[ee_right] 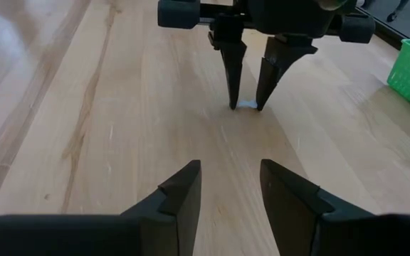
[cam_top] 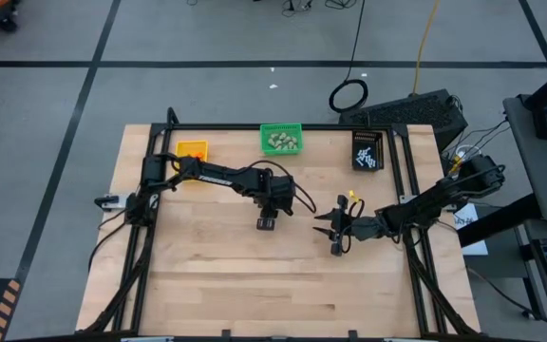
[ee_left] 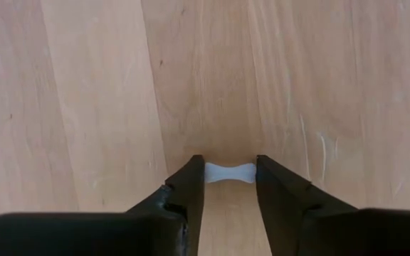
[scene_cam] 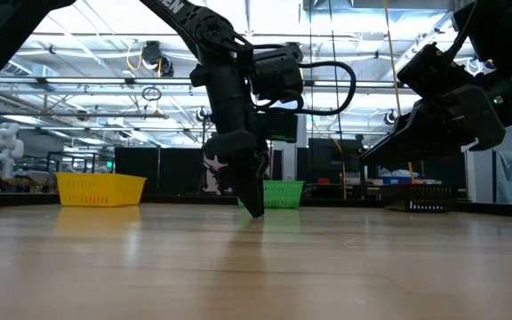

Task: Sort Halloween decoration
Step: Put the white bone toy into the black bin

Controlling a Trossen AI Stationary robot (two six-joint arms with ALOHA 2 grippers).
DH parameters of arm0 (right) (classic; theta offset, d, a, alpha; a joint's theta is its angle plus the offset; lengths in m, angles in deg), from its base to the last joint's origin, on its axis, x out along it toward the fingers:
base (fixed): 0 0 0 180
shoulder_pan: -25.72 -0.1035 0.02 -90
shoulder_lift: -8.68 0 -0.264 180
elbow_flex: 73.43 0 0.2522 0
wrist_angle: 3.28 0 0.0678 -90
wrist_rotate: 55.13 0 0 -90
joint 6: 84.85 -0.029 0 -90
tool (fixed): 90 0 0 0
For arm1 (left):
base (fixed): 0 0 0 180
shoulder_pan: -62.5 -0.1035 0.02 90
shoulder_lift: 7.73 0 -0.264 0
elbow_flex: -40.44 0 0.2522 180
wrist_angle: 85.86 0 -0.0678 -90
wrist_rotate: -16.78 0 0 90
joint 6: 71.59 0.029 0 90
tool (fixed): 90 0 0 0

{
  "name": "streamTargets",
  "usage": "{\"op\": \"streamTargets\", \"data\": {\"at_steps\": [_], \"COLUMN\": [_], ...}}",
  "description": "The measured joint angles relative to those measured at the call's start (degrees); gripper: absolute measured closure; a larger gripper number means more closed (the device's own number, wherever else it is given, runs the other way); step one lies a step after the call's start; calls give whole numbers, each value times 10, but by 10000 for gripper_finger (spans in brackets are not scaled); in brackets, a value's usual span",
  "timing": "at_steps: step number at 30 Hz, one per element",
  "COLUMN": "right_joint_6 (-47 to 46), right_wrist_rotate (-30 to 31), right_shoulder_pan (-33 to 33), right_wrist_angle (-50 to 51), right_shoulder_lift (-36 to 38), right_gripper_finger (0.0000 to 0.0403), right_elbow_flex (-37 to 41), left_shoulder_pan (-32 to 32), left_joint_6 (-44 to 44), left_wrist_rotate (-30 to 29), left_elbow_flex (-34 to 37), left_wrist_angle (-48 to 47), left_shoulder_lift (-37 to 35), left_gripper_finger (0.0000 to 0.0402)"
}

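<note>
Left gripper point(ee_left: 230, 178) down on desk point(ee_left: 91, 107), fingertips closing around white bone-shaped stick point(ee_left: 230, 173).

Could pinch off-centre and flick the tiny stick away across the wood; right gripper point(ee_right: 230, 188) hovering nearby, half open, empty.

Bright even overhead light, soft shadows on table point(cam_top: 254, 285), blurred claw-tip foregrounds.

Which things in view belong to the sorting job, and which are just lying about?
Part of the job:
- white bone-shaped piece, between the left claw tips on the table
- yellow bin
- green bin, holding beige lumps
- black bin, holding white sticks
- right claw, open, waiting nearby

Just lying about:
- cable loop on the floor
- dark case beyond the table
</note>
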Motion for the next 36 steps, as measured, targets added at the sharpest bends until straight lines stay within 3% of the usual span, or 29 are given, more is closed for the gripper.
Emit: {"op": "streamTargets", "data": {"at_steps": [7, 36], "right_joint_6": [0, 0], "right_wrist_rotate": [0, 0], "right_shoulder_pan": [0, 0], "right_wrist_angle": [0, 0], "right_shoulder_lift": [0, 0], "right_gripper_finger": [273, 273], "right_elbow_flex": [0, 0], "left_shoulder_pan": [0, 0], "left_joint_6": [1, -4], "left_wrist_rotate": [0, 0], "left_elbow_flex": [0, 2], "left_wrist_angle": [0, -5], "left_shoulder_lift": [0, -14], "left_gripper_finger": [310, 316]}}
